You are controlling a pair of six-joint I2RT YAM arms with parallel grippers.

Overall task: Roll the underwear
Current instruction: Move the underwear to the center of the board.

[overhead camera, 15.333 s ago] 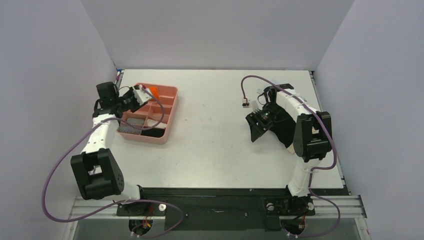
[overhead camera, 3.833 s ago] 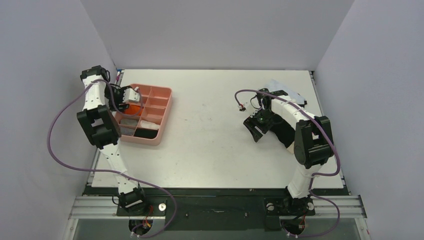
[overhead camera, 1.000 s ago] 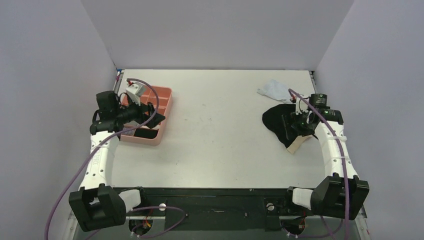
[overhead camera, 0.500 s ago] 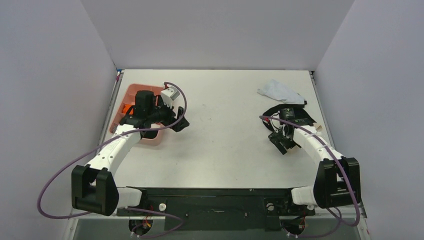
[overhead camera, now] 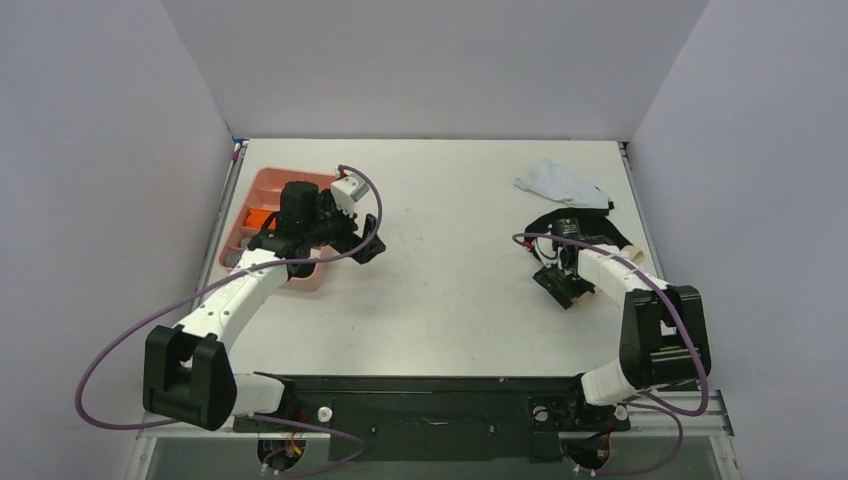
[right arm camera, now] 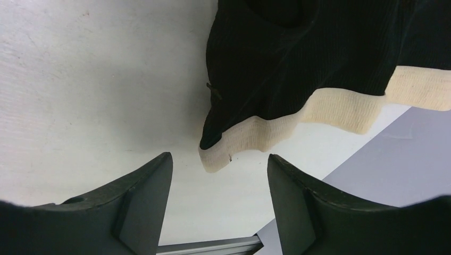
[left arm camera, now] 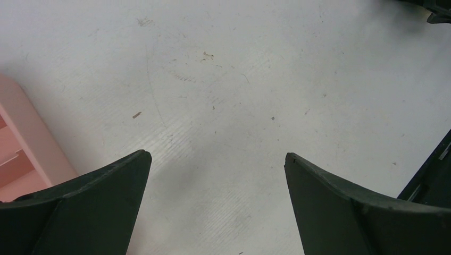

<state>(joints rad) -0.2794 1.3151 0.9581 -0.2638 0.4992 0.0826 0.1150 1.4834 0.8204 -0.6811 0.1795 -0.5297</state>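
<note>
Black underwear [right arm camera: 298, 64] lies crumpled on the table's right side: ribbed knit, beige waistband [right arm camera: 340, 111] along one edge. Likely light and limp, will sag if lifted. Best hold is the waistband corner, the firmest bit. Right gripper [right arm camera: 218, 159] straddles that corner, jaws apart, nothing pinched. Left gripper [left arm camera: 215, 155] gapes empty over bare table beside the pink tray [left arm camera: 21, 154].

A wide stretch of bare white table [overhead camera: 450, 310] lies between my two arms, room enough to pass either gripper through the middle. On my left a pink divided tray [overhead camera: 268, 182] sits under the left arm, just beside the left gripper [overhead camera: 368, 250], whose spread fingers frame only tabletop. On my right, crumpled black underwear [right arm camera: 298, 58] lies just ahead of the right gripper [right arm camera: 219, 164], a pale cloth [overhead camera: 560, 182] lies beyond it, and plain walls [overhead camera: 100, 150] enclose three sides.
</note>
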